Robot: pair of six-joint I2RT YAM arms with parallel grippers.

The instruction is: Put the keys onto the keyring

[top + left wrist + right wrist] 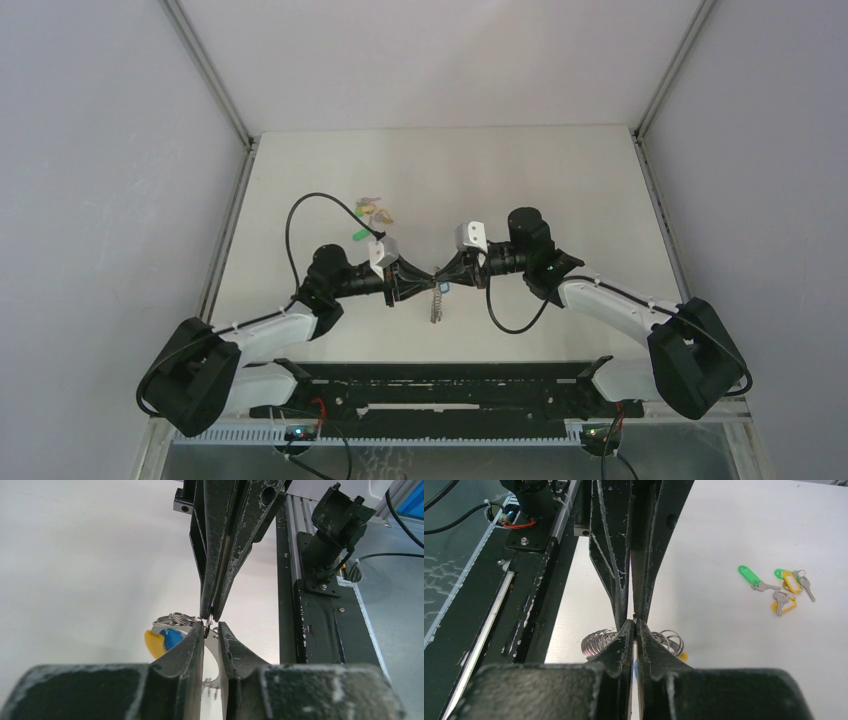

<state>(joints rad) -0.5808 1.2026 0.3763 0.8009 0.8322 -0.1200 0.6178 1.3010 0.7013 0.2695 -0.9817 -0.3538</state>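
Note:
My two grippers meet tip to tip above the table's middle. The right gripper is shut on the keyring, whose ribbed silvery coils spread to both sides of its jaws. It hangs below the tips. A blue-headed key and a yellow-headed one hang at the ring. The left gripper faces it, jaws a narrow gap apart, with a thin wire of the ring at its tips. Loose keys lie on the table, and a green-headed one lies apart from them.
A black rail with cables runs along the table's near edge, seen also as a black frame close beside the grippers. Walls close in the white table on both sides.

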